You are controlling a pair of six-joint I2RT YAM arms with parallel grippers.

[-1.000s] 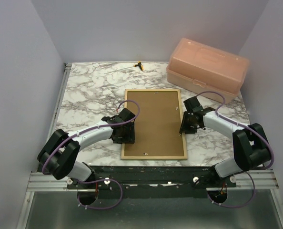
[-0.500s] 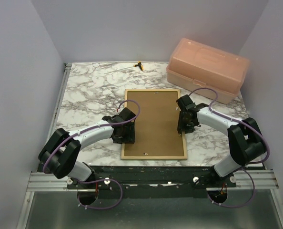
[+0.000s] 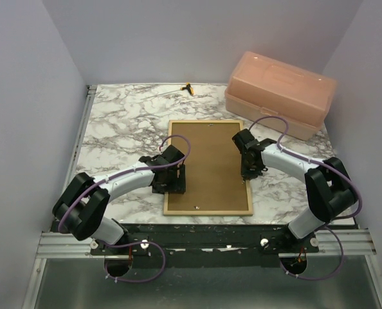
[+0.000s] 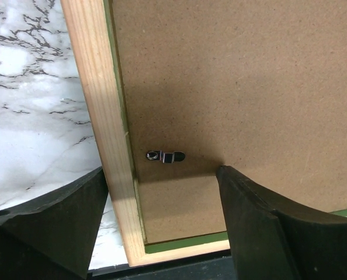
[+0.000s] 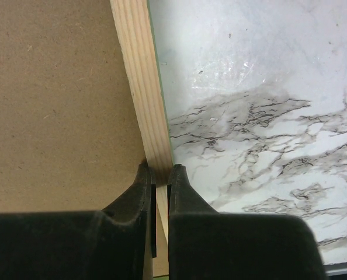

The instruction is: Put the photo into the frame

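Note:
The frame lies face down on the marble table, its bare wood back up and a green edge showing inside the rail. A brown backing panel fills it. The photo is hidden. My left gripper is open near the near-left corner. In the left wrist view its fingers straddle the left rail, the left gripper just below a small metal clip on the panel. My right gripper is shut. In the right wrist view its tips rest together over the right rail, the right gripper holding nothing.
A pink plastic box stands at the back right, close to the frame's far right corner. A small yellow and black item lies at the back edge. Walls close in left, right and behind. The black mounting bar runs along the near edge.
My right gripper turned in place at the frame's right rail and shut. My left gripper opened wider and barely shifted.

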